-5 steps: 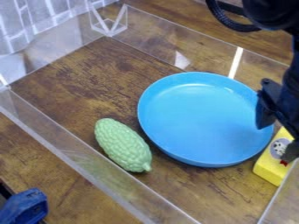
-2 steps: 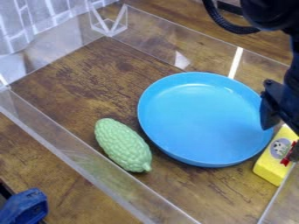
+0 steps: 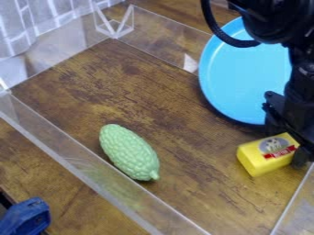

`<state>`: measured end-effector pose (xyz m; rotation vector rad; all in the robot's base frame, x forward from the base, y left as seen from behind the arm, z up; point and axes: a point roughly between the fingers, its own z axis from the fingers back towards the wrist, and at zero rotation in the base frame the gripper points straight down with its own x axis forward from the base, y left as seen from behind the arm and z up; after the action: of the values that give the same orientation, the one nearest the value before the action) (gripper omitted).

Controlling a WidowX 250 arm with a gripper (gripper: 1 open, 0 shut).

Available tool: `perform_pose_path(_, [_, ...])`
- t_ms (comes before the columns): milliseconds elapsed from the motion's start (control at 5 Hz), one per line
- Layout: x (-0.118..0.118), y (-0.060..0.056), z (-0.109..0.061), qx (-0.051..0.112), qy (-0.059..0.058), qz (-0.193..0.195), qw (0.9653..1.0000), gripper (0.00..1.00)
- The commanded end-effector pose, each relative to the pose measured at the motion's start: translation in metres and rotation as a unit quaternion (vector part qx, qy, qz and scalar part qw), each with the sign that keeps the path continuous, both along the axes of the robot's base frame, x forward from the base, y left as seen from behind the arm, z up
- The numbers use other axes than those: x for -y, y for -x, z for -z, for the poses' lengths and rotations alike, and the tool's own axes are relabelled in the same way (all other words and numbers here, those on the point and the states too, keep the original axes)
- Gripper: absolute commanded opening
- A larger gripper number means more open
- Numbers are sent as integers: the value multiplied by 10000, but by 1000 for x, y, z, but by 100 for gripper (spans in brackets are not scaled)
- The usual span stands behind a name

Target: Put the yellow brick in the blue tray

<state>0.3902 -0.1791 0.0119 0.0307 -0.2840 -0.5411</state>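
Nearest me, a blue object [image 3: 25, 218] is lying at the lower left corner, and I am treating it as having no part in this job. A little farther in, the green bumpy gourd [image 3: 128, 152] is resting on the wooden surface [image 3: 117, 87], well apart from the brick, so I am judging that it is leaving my route free.

The yellow brick [image 3: 260, 161] is lying on the wood at the right, label upward, its longer side running slantwise toward the arm. The dark gripper [image 3: 295, 138] is standing right at its far right end, with the fingers overlapping it in my view. I am not seeing both jaws, so I cannot tell whether they are open, closed or gripping the brick. I am guessing that the end is being chosen because the arm is reaching in from that side.

Beyond the brick, the blue tray [image 3: 233, 83] is sitting just beside it, partly hidden behind the arm and its cable. That closeness is suiting a short carry, but the raised rim is calling for a lift first; otherwise I am risking nudging the tray or letting the brick twist out of an end grip.
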Motion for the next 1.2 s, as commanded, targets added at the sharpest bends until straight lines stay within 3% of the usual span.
perform_pose_path(0, [-10, 20, 28, -524, -309, 41, 9981, 0])
perform_pose_path(1000, [-21, 40, -10, -854, -559, -115, 9947, 0])
